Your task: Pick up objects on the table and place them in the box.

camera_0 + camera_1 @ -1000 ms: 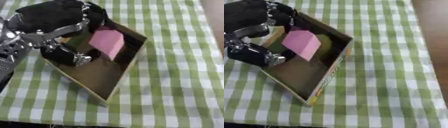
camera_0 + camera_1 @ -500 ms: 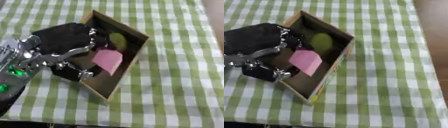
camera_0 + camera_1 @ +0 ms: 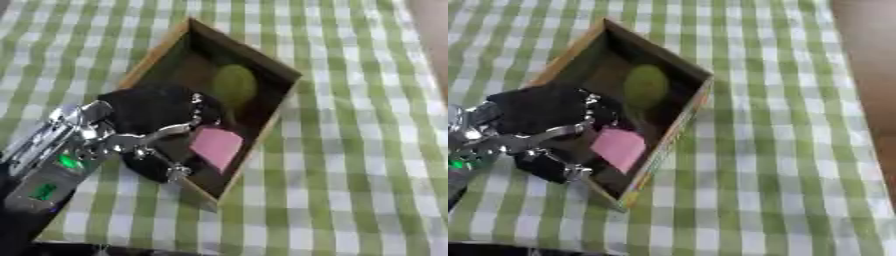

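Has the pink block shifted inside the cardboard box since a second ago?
Yes. The pink block went from beside the green object toward the cardboard box near end.

Left hand over box; pink block inside
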